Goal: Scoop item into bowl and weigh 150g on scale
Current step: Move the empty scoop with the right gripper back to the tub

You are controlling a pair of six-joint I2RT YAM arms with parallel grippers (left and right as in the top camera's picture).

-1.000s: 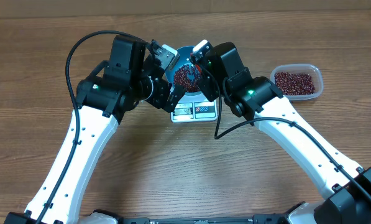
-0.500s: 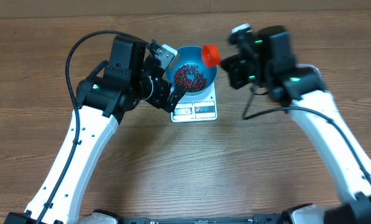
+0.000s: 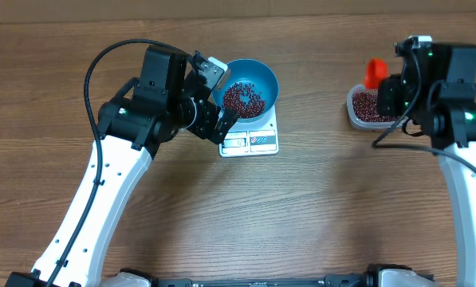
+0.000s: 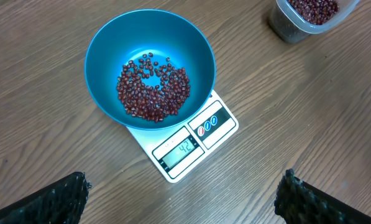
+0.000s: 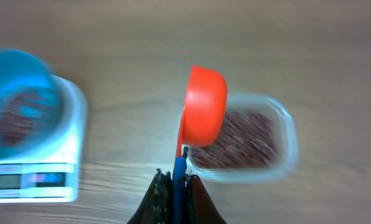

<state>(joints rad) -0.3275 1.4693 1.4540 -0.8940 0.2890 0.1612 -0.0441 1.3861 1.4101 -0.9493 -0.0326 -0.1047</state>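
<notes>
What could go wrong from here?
1. The red scoop is pinched only by its thin handle in the right gripper. Once loaded, it may twist and drop beans between the tub and the bowl.
2. The bowl overhangs the small scale, so a nudge while pouring may shift it.
3. The display shows 42, so several trips remain, and a full last scoop may overshoot.
</notes>
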